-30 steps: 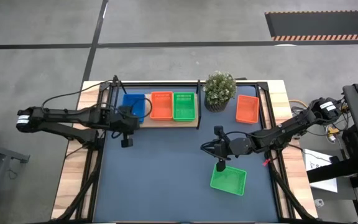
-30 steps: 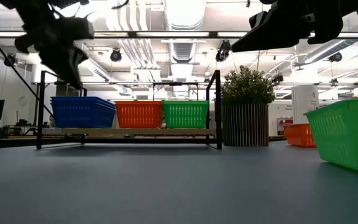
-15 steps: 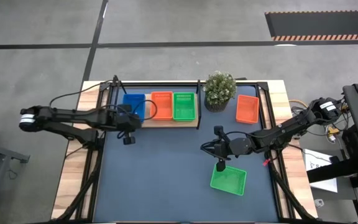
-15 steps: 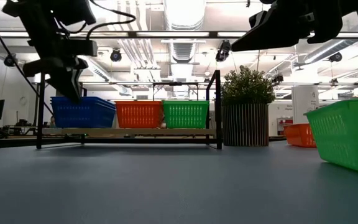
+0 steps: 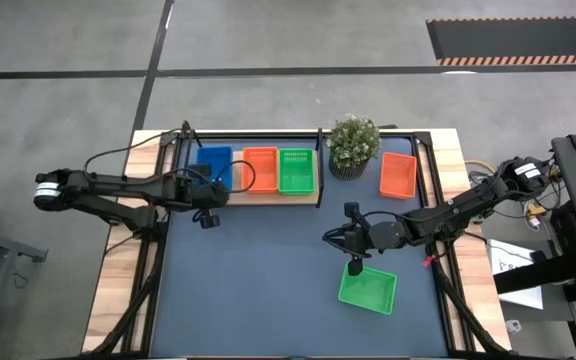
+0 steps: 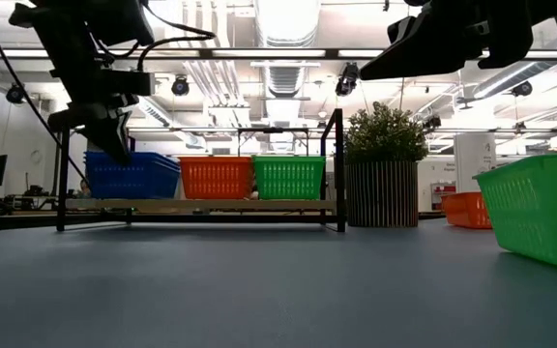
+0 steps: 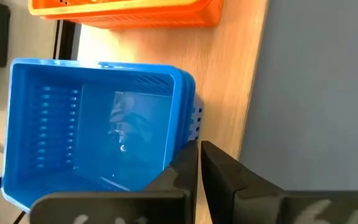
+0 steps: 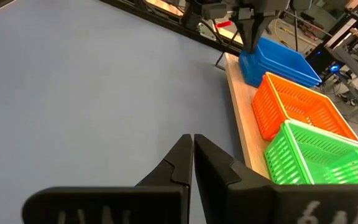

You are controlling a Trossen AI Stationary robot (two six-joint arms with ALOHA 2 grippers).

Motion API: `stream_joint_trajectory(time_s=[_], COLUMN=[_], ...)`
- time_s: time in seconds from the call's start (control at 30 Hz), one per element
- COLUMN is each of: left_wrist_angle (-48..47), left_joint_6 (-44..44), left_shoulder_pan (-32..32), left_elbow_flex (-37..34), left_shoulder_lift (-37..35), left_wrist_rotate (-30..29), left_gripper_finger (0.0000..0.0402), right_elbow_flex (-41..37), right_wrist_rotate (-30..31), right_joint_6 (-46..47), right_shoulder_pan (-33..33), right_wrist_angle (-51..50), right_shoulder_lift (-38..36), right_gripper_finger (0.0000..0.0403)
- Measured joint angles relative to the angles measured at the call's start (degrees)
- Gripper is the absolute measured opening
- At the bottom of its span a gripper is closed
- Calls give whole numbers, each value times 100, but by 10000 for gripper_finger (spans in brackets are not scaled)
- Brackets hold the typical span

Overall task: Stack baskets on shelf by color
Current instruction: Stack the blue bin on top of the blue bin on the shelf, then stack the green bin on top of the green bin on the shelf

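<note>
Left gripper [image 5: 207,221] nearer blue basket [image 5: 215,168].

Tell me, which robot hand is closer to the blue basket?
The left. The left gripper, shut, hangs just off the front edge of the blue basket on the shelf. The right gripper, shut, is far across the table, above the green basket.

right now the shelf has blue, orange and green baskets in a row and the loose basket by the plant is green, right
Not quite. The shelf does hold blue, orange and green baskets in a row, but the loose basket beside the plant is orange, as the high view shows. The loose green basket lies farther forward on the table.
</note>
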Motion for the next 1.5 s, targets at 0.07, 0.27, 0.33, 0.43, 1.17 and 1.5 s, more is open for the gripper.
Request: stream_joint_trajectory(time_s=[0.07,0.27,0.33,0.43,1.17,1.5], left_wrist_angle=[1,41,189,1145,6179,6648], left_joint_6=[-8,-348,-665,-804,708,757], left_shoulder_pan=[-2,-219,-406,-917,-2594,-2594], left_elbow_flex=[19,322,505,590,109,103], left_shoulder_lift=[-17,-43,-45,-36,461,392], left_wrist_rotate=[2,186,379,591,523,522], left_gripper_finger=[4,4,4,4,4,4], right_elbow_flex=[0,0,0,91,3064,3890], right_wrist_rotate=[0,-6,-279,-980,-1185,-1242], right_joint_6=[-1,184,216,219,2577,2135], right_shoulder_pan=[0,2,1,21,2413,3285], right_wrist_angle=[0,40,28,-156,-6601,-8074], right_shoulder_lift=[0,1,1,5,1088,2297], right_gripper_finger=[9,9,9,9,9,94])
